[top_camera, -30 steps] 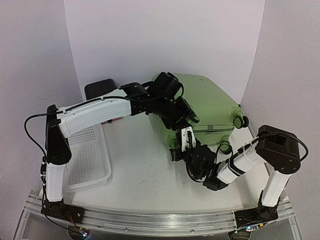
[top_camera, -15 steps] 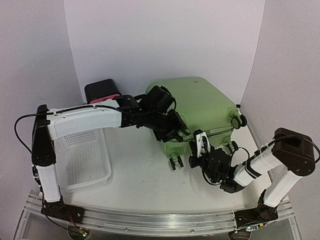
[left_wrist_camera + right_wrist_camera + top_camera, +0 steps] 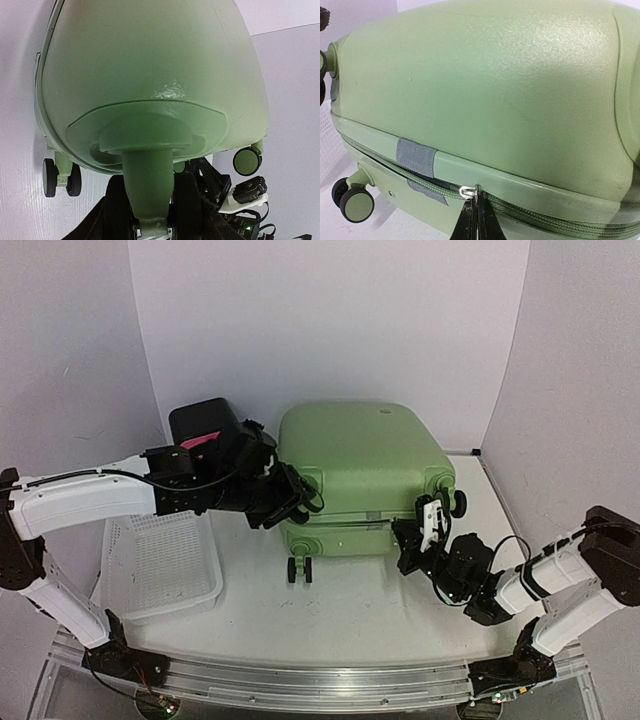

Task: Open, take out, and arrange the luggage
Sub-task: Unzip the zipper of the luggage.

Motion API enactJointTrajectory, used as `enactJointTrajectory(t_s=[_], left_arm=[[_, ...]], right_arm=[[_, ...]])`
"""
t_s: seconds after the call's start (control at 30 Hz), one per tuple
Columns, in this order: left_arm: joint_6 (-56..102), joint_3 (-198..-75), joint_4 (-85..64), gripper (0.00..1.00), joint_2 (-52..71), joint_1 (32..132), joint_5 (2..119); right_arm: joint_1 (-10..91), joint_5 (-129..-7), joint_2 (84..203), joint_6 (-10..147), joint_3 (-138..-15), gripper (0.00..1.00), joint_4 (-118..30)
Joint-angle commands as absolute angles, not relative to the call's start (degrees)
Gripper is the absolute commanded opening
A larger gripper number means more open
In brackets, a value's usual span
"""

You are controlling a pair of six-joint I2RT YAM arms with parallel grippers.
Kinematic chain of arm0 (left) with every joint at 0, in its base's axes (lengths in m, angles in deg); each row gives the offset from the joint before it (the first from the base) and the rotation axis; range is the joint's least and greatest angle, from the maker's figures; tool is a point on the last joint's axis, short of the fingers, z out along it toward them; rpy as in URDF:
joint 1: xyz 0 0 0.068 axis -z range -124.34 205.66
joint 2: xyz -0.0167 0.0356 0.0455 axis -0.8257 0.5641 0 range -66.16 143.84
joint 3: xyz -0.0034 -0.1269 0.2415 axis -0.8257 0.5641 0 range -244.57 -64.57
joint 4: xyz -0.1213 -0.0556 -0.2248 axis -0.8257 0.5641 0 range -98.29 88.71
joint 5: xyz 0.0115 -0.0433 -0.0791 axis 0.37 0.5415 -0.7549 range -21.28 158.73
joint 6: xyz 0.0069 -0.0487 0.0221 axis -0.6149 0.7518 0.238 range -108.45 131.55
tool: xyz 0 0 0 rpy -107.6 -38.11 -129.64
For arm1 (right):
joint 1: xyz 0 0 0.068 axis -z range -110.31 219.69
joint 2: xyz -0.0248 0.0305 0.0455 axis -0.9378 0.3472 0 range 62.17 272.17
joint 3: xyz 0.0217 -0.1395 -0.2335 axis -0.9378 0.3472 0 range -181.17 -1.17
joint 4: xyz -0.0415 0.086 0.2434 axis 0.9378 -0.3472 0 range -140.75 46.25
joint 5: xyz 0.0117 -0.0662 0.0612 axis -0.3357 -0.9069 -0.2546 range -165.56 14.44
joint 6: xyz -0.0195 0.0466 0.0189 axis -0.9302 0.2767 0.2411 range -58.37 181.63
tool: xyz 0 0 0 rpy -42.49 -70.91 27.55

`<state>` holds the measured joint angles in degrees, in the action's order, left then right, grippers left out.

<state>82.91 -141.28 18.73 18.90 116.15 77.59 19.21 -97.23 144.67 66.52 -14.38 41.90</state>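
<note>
The luggage (image 3: 360,455), a light-green hard-shell suitcase, lies flat in the middle of the table with its black wheels toward the front. My left gripper (image 3: 292,498) is at its front-left corner, shut on a caster; in the left wrist view the green caster stem (image 3: 148,190) stands between the jaws (image 3: 152,222). My right gripper (image 3: 412,538) is at the front-right of the zipper seam, shut on the zipper pull (image 3: 469,191). The black fingertips (image 3: 487,222) meet just below the metal slider. A thin dark gap shows in the seam left of the slider.
A white perforated basket (image 3: 170,560) lies at the front left under my left arm. A black drawer box with pink fronts (image 3: 205,425) stands behind it, close to the luggage. White walls close in the back and sides. A free caster (image 3: 298,570) hangs at the luggage's front edge.
The luggage has swung round from an angled pose at the back right to lie square with its wheels forward. The left arm drew back left with the caster; the right gripper followed the seam rightward.
</note>
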Motion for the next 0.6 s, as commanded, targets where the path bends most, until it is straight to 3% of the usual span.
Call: enactJointTrajectory(t_s=[0.0,0.17,0.27,0.47,0.57], left_arm=[[78.83,-143.16,3.86,0.0,6.63,116.92,80.77],[78.35,-141.06,4.23,0.0,7.21,116.9,78.87],[76.81,-139.82,4.74,0.0,7.32,116.92,78.44],[76.07,-136.79,4.89,0.0,9.94,117.09,76.54],[75.61,-135.13,4.97,0.05,11.19,117.23,76.27]], right_arm=[[24.16,-107.95,141.02,69.35,-14.87,0.0,51.91],[24.16,-104.61,139.85,69.84,-15.73,0.13,47.14],[24.17,-102.55,138.3,70.74,-15.35,0.35,43.59],[24.23,-96.31,132.94,72.94,-15.08,0.61,31.51],[24.2,-93.16,129.58,74.25,-15.14,0.71,25.49]])
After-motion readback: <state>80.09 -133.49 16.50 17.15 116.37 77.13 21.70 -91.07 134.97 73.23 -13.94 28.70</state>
